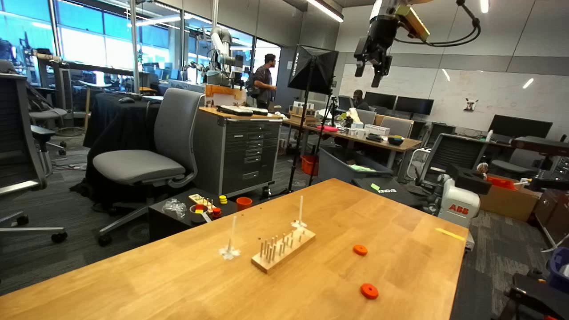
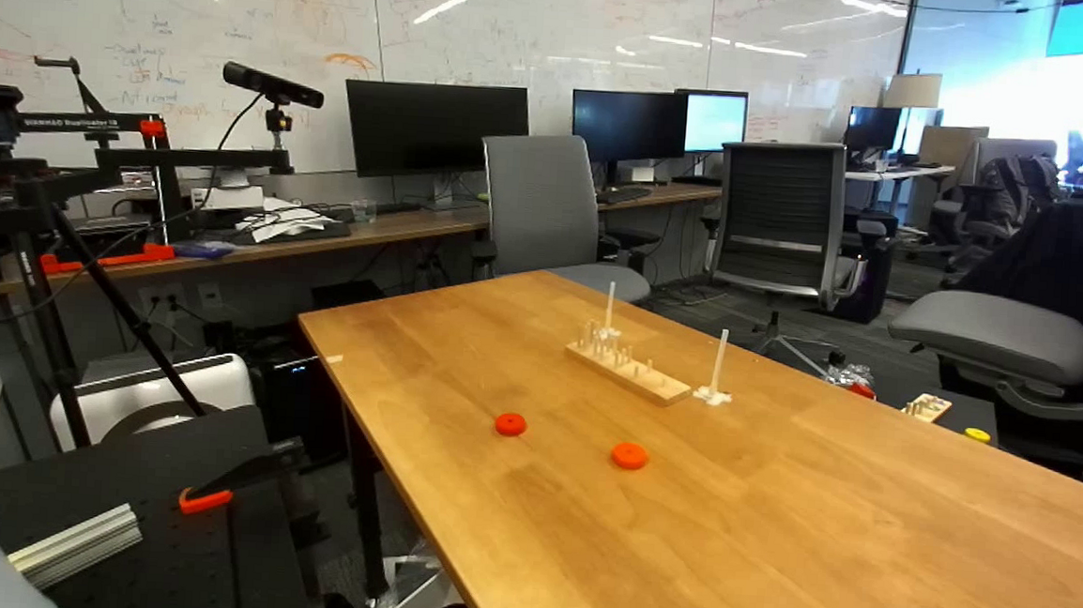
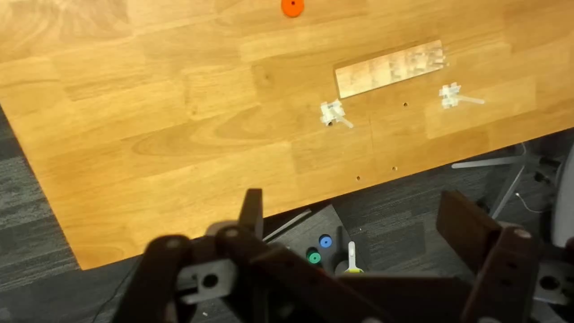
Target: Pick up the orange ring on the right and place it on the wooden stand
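Note:
Two near-identical orange rings lie flat on the table, apart from the stand. One orange ring (image 1: 360,250) is nearer the stand's sparse-peg end; it is the right-hand one in an exterior view (image 2: 629,456) and shows at the wrist view's top edge (image 3: 293,6). The second ring (image 1: 369,291), also here (image 2: 511,424), is outside the wrist view. The views disagree on which is right. The wooden stand (image 1: 283,251), also seen here (image 2: 627,370) and in the wrist view (image 3: 388,69), has bare pegs. My gripper (image 1: 368,76) is open, empty and high up; its fingers frame the wrist view (image 3: 353,199).
Two thin upright rods are taped beside the stand, one at the dense-peg end (image 1: 230,242) and one at the sparse end (image 1: 300,213). A low black side table (image 1: 158,226) beyond the wooden table's edge (image 3: 309,204) holds cups and rings, including blue (image 3: 325,241) and green (image 3: 314,257) ones.

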